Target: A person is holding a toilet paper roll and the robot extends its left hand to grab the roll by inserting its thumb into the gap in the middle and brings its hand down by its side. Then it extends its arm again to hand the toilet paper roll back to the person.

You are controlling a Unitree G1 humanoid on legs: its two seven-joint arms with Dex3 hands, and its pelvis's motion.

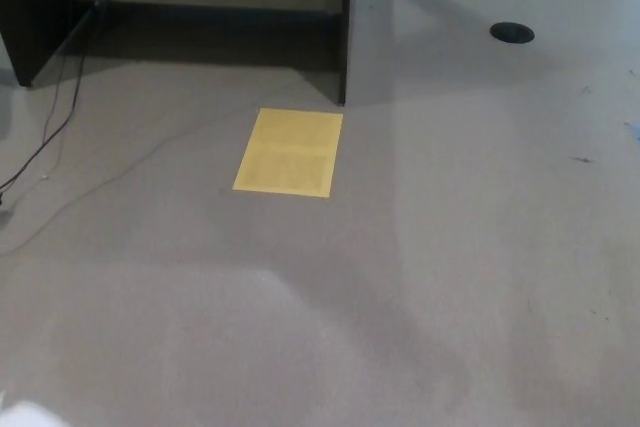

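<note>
Neither hand is seen, so grasp state cannot be told; a white scrap (pixel 25 415), possibly the roll, is glimpsed at lower left; yellow sheet (pixel 288 152) lies on floor (pixel 450 277) ahead

A blurred white patch (pixel 30 415) sits at the bottom left corner, cut off by the lower edge; what it is cannot be told. The thin dark cable (pixel 40 142) runs out past the left edge. The dark furniture panel (pixel 35 7) is cropped at the top left corner

Grey floor (pixel 450 277), yellow sheet (pixel 288 152)
</note>
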